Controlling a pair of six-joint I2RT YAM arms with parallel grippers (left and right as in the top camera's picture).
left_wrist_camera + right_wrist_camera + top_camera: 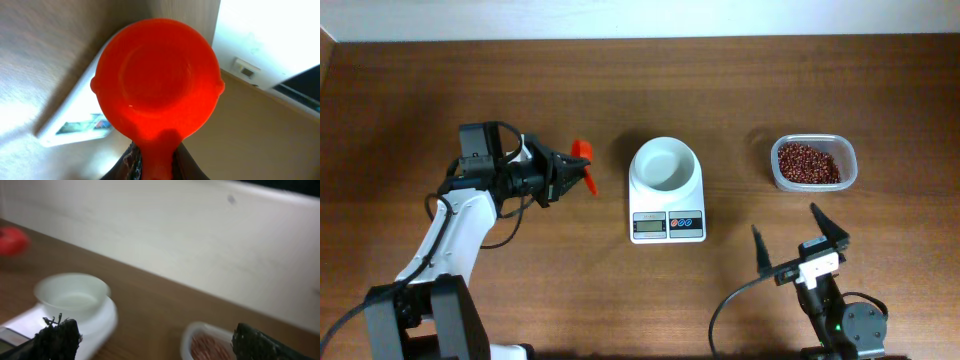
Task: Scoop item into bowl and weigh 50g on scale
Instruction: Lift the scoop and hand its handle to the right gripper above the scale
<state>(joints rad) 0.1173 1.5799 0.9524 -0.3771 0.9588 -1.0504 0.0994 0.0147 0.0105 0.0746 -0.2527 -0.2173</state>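
My left claw (558,175) grips the empty red scoop (582,152); the bowl (665,165) sits empty on the scale (667,226) just ahead, beans (808,163) beyond it, unscooped. Right claw (798,235) gapes, on the move.

The right gripper (155,336) has its 2 dark fingers (57,340) spread wide, 1 at the lower left corner and 1 at the lower right. Between them lies the brown wooden table (150,302). At left the white bowl (72,296) sits on the white scale (106,320). At the bottom edge, right of centre, a clear tub (189,335) holds reddish-brown beans (210,347), partly hidden by the right-hand finger. A blurred red object (12,241) shows at far left, and a pale wall (175,235) runs behind
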